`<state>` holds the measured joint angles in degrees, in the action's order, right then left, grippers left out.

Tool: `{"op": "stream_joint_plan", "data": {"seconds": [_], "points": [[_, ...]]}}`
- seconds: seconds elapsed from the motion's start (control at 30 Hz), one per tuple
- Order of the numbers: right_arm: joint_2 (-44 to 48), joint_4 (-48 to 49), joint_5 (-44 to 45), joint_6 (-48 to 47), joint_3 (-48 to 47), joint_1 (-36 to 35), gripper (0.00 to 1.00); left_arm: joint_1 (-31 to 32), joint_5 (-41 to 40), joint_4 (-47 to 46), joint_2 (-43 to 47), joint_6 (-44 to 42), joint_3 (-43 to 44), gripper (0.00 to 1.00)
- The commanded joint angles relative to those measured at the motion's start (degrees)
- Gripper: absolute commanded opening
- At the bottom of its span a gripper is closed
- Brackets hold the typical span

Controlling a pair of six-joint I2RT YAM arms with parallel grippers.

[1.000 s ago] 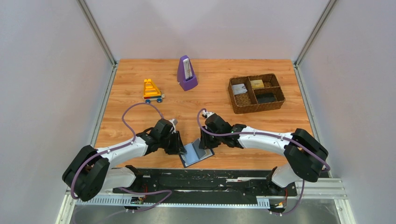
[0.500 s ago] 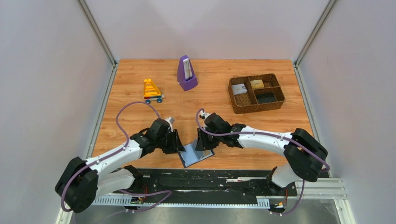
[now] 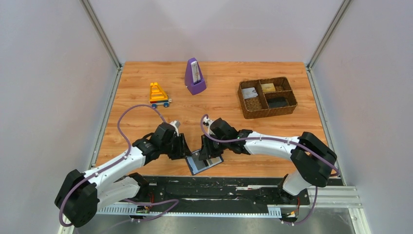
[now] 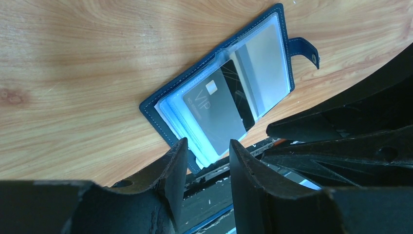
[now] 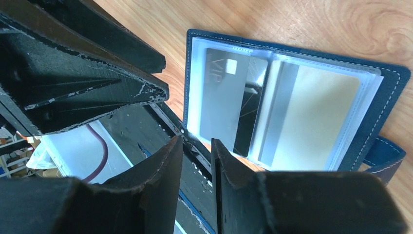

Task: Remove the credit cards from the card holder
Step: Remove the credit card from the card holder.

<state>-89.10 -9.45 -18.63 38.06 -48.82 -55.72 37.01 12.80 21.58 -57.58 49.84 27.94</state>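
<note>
At the near edge, credit card (image 5: 229, 105) juts from card holder (image 3: 204, 163) toward right tool (image 5: 196, 141), parted and empty; left tool (image 4: 208, 144) likewise.

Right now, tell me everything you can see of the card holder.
The card holder lies open and flat on the wooden table, at its near edge. Its cover looks dark blue with pale stitching, and a snap strap sticks out from one side. Clear plastic sleeves inside hold a grey VIP card and a pale striped card. The left end effector and right end effector hover over it, open, apparently not touching.
</note>
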Motion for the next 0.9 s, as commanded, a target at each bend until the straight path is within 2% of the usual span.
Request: {"op": "stream_joint_plan", "data": {"seconds": [0.0,0.17,0.3,0.57,0.87], "points": [[0.7,2.4,-0.6,0.0,-1.6,0.1,0.28,0.0,0.2,-0.2,1.1,0.3,2.5,0.45],[1.6,1.6,1.9,-0.6,-0.7,0.9,0.27,0.0,2.5,-2.4,0.4,-0.3,1.9,0.43],[0.2,1.6,2.8,-1.2,0.0,2.1,0.26,0.0,4.3,-6.3,-2.1,0.2,0.1,0.37],[-3.2,2.3,1.1,-2.2,0.0,4.1,0.25,0.0,5.4,-11.8,-6.8,0.0,-2.7,0.3],[-5.8,5.0,-1.9,-2.2,1.8,5.5,0.27,0.1,3.7,-12.8,-10.2,0.4,-4.8,0.27]]}}
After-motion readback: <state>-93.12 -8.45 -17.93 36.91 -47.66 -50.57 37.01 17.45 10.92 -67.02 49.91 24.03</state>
